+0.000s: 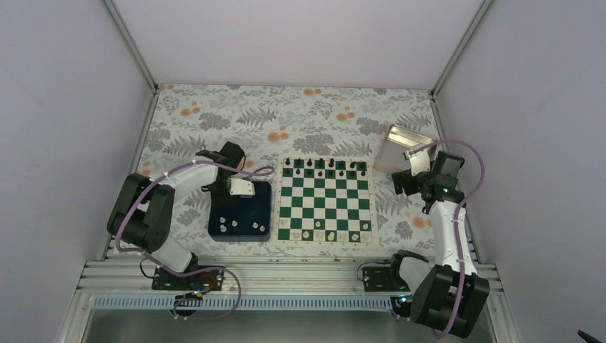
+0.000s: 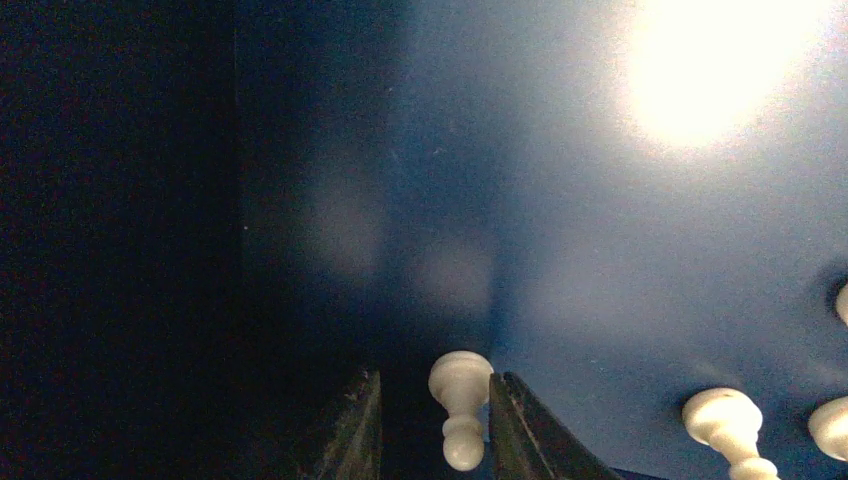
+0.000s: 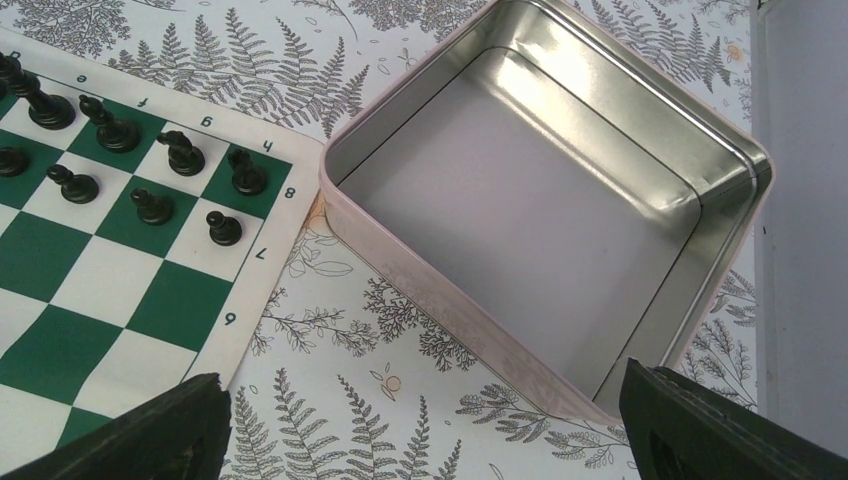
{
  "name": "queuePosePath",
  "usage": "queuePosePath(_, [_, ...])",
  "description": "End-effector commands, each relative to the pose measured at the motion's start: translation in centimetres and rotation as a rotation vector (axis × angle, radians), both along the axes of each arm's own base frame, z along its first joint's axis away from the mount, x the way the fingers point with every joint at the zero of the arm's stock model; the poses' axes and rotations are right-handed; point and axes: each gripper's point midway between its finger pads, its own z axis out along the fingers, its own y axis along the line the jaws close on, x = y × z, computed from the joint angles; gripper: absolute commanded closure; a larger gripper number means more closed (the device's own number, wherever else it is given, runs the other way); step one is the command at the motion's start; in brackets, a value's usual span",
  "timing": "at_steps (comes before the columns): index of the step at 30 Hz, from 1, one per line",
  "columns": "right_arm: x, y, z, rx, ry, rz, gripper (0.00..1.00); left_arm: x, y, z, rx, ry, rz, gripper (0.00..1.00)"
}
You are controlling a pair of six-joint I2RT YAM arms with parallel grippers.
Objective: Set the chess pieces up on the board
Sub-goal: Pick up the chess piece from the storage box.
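Left gripper [image 2: 437, 385] is down in the navy tray [image 1: 246, 206], fingers narrowed around a white pawn [image 2: 460, 415]. The view is dim, but the pawn does not look pinched. Loose white pieces [image 1: 223, 220] sit in the tray, just left of the board [image 1: 325, 200]. Placed white pieces [image 1: 330, 234] are on its near rows, black pieces [image 1: 320, 166] on the far rows. Right gripper [image 3: 425, 400] is spread wide over the counter [image 3: 330, 330], beside a metal tin [image 3: 430, 270].
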Motion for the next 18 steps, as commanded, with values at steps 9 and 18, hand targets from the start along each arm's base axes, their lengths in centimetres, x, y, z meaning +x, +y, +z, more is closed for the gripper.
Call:
queuePosePath(9, [0.1, 0.0, 0.4, 0.009, -0.007, 0.011, 0.00, -0.2, 0.3, -0.5, 0.006, 0.035, -0.001, 0.76])
queuePosePath(18, [0.1, 0.1, 0.5, 0.010, -0.011, 0.016, 0.00, -0.2, 1.1, 0.1, 0.047, 0.019, 0.002, 0.89])
